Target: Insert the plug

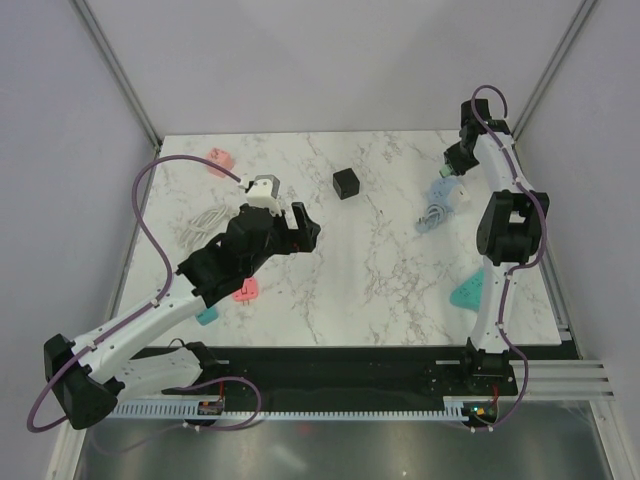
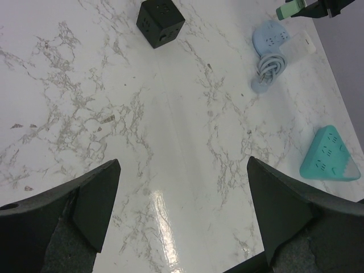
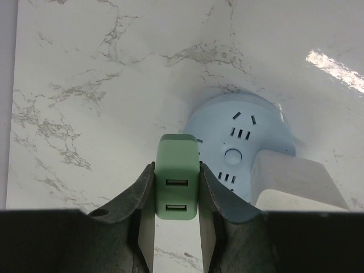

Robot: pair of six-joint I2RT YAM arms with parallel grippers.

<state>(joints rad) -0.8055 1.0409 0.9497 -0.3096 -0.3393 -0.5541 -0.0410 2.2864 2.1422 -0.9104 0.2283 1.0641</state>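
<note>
Grip check, right gripper (image 3: 177, 170): its jaws pinch the green plug (image 3: 178, 149) by its two flat sides, USB face toward the wrist camera, prongs hidden. The plug hangs over the rim of the round blue socket hub (image 3: 239, 136), on the side away from the white adapter (image 3: 296, 179) seated in the hub. Whether plug and hub touch cannot be told. You should aim for the free slots beside the hub's centre button, square the prongs first, then press straight down. Left gripper (image 2: 182, 165), spread wide and empty, hovers well apart from the hub, beyond the black cube socket (image 2: 161, 21). It could steady the hub.
</note>
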